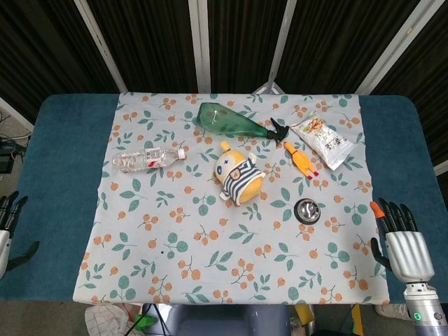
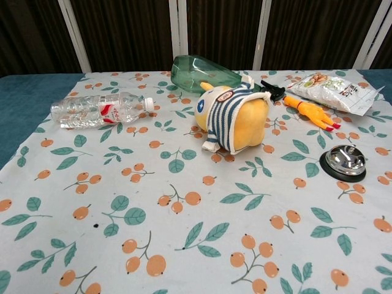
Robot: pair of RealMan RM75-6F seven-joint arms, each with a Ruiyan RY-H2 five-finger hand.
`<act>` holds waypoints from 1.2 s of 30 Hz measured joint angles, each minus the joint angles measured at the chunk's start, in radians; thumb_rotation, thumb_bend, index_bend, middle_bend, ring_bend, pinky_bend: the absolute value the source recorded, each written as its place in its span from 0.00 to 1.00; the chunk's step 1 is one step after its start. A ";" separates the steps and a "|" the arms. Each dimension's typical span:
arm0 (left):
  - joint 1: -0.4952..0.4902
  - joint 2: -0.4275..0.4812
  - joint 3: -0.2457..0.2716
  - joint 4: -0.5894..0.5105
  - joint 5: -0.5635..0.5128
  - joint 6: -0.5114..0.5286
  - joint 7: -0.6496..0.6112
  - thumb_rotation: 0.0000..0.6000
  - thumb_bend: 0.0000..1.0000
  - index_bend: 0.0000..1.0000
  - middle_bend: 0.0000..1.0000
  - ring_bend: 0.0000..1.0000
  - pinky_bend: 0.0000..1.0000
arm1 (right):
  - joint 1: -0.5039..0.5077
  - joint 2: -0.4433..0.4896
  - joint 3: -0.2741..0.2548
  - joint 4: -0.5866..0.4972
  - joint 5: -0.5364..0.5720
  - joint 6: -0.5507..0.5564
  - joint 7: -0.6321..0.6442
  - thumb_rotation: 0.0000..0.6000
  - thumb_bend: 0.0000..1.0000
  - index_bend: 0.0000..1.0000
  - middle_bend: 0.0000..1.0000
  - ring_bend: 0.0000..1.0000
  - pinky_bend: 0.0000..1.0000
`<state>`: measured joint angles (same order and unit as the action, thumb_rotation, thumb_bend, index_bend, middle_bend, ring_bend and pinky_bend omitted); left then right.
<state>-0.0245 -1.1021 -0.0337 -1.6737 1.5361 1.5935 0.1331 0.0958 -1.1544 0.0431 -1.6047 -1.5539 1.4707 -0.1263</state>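
My right hand (image 1: 403, 241) hovers at the table's front right edge, fingers straight and apart, holding nothing; the silver call bell (image 1: 306, 210) (image 2: 345, 161) is the nearest thing to it. My left hand (image 1: 8, 227) shows only partly at the far left edge, fingers spread, empty. On the cloth lie a yellow plush toy in a striped shirt (image 1: 239, 172) (image 2: 231, 117), a clear water bottle (image 1: 148, 159) (image 2: 98, 109), a green spray bottle (image 1: 234, 122) (image 2: 205, 73), an orange rubber chicken (image 1: 300, 159) (image 2: 310, 111) and a snack bag (image 1: 321, 140) (image 2: 334, 85). Neither hand shows in the chest view.
A leaf-and-orange patterned cloth (image 1: 210, 245) covers the middle of a blue table (image 1: 59, 161). Dark panels with white frames stand behind the table.
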 measured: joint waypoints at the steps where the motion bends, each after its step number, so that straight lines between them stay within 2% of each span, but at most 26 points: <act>1: 0.001 0.000 0.001 0.000 0.004 0.003 0.000 1.00 0.36 0.05 0.00 0.03 0.16 | 0.001 -0.002 -0.002 0.001 -0.004 0.000 -0.002 1.00 0.91 0.07 0.00 0.00 0.00; 4: 0.004 -0.001 0.004 -0.002 0.008 0.005 -0.003 1.00 0.36 0.05 0.00 0.03 0.16 | 0.005 -0.007 -0.007 0.001 -0.014 -0.005 -0.013 1.00 1.00 0.07 0.00 0.00 0.00; 17: -0.003 0.002 0.001 -0.008 -0.011 -0.022 -0.009 1.00 0.36 0.05 0.00 0.03 0.16 | 0.074 -0.049 0.000 -0.020 -0.031 -0.091 -0.092 1.00 1.00 0.08 0.00 0.00 0.00; 22: -0.003 0.002 -0.001 -0.012 -0.022 -0.028 -0.009 1.00 0.36 0.05 0.00 0.03 0.16 | 0.145 -0.074 0.042 -0.031 -0.007 -0.173 -0.109 1.00 1.00 0.08 0.00 0.00 0.00; 27: -0.003 -0.001 -0.012 -0.015 -0.048 -0.031 -0.004 1.00 0.36 0.05 0.00 0.03 0.16 | 0.232 -0.123 0.099 -0.031 0.078 -0.279 -0.117 1.00 1.00 0.08 0.00 0.00 0.00; 31: -0.005 -0.003 -0.017 -0.016 -0.060 -0.039 0.003 1.00 0.36 0.05 0.00 0.03 0.16 | 0.279 -0.171 0.117 -0.018 0.120 -0.334 -0.139 1.00 1.00 0.08 0.00 0.00 0.00; 36: -0.008 -0.007 -0.020 -0.020 -0.073 -0.048 0.016 1.00 0.36 0.05 0.00 0.03 0.16 | 0.305 -0.228 0.122 0.017 0.148 -0.352 -0.170 1.00 1.00 0.08 0.00 0.00 0.00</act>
<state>-0.0329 -1.1086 -0.0540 -1.6935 1.4635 1.5457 0.1491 0.4012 -1.3822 0.1650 -1.5874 -1.4063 1.1188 -0.2959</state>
